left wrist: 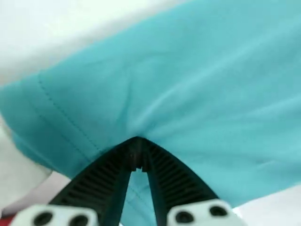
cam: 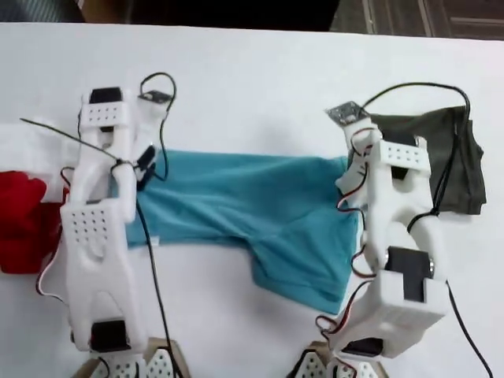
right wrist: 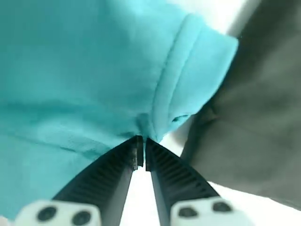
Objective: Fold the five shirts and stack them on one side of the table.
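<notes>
1. The teal shirt (cam: pixel 260 205) is judged light, soft and limp. It will sag between any two held points. A single thin layer could slip out of a narrow pinch, though nothing about it can break.
2. The best holds are likely the hemmed edges and seams, where the cloth is doubled and thicker. Two holds well apart along one edge should let that edge be carried over flat.
3. The left gripper (left wrist: pixel 136 164) is closed, its tips pinching a pucker of teal cloth just in from the stitched hem (left wrist: pixel 47 122).
4. The right gripper (right wrist: pixel 141 157) is likewise closed, nipping teal cloth beside a thick rolled edge (right wrist: pixel 176 70). Whether that edge is a collar or a cuff cannot be told.
5. The shirt lies in the middle of the white surface (cam: pixel 252 71), drawn out left to right between the two arms. A wider part spreads toward the near right.
6. It is a plain teal knit, matte, with no print visible. It is lightly creased, with wrinkles running out from each pinch.
7. A dark shirt (cam: pixel 465 165) lies at the far right, just beside the teal one; whether they overlap cannot be told. A red shirt (cam: pixel 20 220) lies bunched at the left edge.
</notes>
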You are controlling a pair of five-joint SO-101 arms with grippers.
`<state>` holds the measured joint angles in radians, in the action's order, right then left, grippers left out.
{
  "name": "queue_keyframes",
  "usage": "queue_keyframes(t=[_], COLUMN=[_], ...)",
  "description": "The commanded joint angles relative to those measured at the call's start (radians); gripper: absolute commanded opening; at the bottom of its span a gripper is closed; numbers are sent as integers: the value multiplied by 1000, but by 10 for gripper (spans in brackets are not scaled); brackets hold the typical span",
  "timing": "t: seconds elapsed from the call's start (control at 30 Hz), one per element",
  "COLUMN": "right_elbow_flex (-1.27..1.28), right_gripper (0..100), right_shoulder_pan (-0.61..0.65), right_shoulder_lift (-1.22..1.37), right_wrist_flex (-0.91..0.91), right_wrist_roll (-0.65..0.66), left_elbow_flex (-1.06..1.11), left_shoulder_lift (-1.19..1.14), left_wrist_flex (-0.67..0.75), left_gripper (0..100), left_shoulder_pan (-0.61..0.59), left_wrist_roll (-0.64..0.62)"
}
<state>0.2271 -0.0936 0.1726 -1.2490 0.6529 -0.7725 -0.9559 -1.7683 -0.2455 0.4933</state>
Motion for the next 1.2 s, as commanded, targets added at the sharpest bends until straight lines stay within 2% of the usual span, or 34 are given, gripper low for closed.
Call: queue_keyframes(t=[0.0, 0.13, 0.27, 0.47, 0.6, 0.8, 0.93, 1.17], right_elbow_flex=[-34, 97, 379, 750, 899, 982, 951, 804], right_gripper=[20, 20, 20, 20, 20, 20, 20, 20], right_shoulder_pan=[58, 124, 165, 185, 183, 168, 142, 134], right_shoulder_lift=[-203, -458, -657, -800, -799, -808, -809, -811], right_wrist_flex=[-65, -108, -94, 65, 131, 82, 5, -107], right_wrist_roll=[6, 68, 123, 170, 244, 427, 494, 499], left_elbow_flex=[-28, -28, 28, 278, 496, 796, 874, 909], left_shoulder_lift=[78, 175, 285, 453, 479, 493, 535, 623], left_wrist_flex=[-18, -18, -20, -12, 80, 324, 381, 422], left_gripper=[26, 26, 26, 26, 26, 26, 26, 26], left_shoulder_pan=[-20, -12, -11, 29, 28, 29, 29, 28], left_wrist_roll=[3, 3, 2, 3, 3, -35, -37, -38])
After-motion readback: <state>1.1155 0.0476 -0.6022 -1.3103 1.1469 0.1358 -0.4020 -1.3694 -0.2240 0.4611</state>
